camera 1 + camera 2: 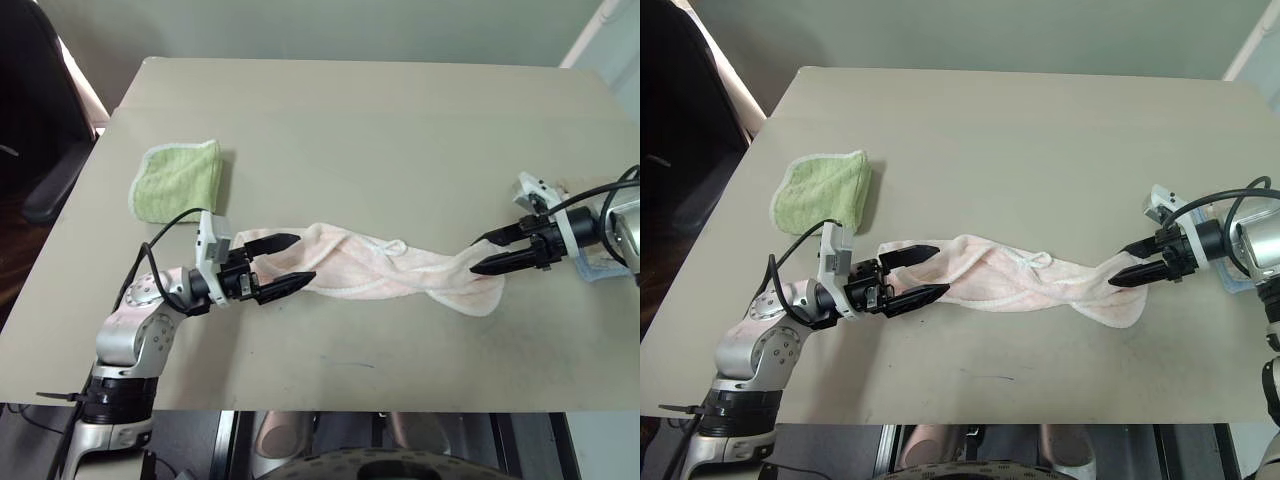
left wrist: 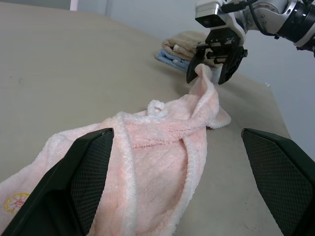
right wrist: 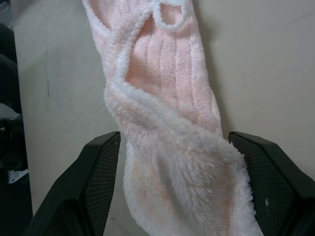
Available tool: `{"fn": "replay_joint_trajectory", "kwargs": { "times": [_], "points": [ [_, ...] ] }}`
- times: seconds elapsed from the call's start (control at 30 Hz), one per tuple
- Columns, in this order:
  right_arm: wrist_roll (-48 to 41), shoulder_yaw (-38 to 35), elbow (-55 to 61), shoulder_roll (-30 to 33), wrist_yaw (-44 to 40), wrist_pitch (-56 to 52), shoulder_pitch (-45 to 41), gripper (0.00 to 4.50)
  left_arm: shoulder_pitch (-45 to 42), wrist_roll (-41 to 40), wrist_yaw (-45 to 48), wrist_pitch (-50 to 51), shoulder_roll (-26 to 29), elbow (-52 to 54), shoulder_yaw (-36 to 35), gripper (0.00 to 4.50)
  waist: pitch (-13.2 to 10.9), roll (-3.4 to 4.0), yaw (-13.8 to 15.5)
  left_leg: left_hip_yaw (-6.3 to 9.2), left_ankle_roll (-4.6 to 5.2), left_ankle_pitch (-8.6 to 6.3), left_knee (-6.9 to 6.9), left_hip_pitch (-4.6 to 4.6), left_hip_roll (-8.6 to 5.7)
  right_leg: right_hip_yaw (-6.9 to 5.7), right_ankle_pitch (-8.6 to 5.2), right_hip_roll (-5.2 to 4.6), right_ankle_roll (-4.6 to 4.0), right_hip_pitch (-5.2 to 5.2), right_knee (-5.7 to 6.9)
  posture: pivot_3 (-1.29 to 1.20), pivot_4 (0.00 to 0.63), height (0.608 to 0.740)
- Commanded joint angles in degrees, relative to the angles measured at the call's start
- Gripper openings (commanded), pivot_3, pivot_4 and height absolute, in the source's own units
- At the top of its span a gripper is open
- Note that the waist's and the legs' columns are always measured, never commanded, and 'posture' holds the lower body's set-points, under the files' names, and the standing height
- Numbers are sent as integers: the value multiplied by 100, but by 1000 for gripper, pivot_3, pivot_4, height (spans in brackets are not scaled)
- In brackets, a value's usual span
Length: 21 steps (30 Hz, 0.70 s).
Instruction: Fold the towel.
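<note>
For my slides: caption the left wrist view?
Open left gripper frames the twisted pink towel while the right gripper stands at its far end.

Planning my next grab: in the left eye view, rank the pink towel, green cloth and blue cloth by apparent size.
1. Towel, longest, twisted.
2. Green cloth.
3. Blue cloth, mostly hidden behind the right gripper, so unsure.

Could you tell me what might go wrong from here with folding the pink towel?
1. The towel lies twisted and bunched lengthwise, so folding it now may trap the twist.
2. The right tool stands open around the towel's raised end; the cloth may slip out or snag on a finger.
3. The left tool is open astride the other end, near the green cloth, which a sweep could drag.
</note>
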State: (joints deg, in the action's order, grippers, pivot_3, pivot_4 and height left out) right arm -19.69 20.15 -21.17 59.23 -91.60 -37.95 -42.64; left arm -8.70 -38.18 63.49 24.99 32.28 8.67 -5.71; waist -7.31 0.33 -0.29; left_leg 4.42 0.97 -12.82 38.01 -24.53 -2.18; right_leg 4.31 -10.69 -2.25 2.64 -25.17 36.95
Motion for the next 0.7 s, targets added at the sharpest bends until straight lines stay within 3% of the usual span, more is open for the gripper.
{"fn": "replay_joint_trajectory", "kwargs": {
  "times": [0.03, 0.37, 0.7],
  "points": [
    [-331, -70, 497, 355, -90, -67, 145, 3697, 23, 18, 94, -149, 3, 22, -12, 4500, 0, 0, 2, 0, 0, 0, 0, -1, 0, 0, 0, 0, 1, 0, -1, 0, 150, 728],
    [-574, -51, 1073, 720, -90, -71, 497, 3697, 75, 74, 168, -209, -97, 20, 85, 4500, -1, -3, 9, -1, 2, 0, 4, -1, -1, 0, -5, 0, 7, 2, 0, 0, 150, 728],
    [-2, -437, 826, 367, -32, 1108, 910, 3697, 32, 79, 106, -210, -189, 30, 141, 4500, -2, -3, 10, 0, 11, -4, 5, -1, 0, 0, -5, 0, 8, 3, -1, 0, 150, 728]
  ]
}}
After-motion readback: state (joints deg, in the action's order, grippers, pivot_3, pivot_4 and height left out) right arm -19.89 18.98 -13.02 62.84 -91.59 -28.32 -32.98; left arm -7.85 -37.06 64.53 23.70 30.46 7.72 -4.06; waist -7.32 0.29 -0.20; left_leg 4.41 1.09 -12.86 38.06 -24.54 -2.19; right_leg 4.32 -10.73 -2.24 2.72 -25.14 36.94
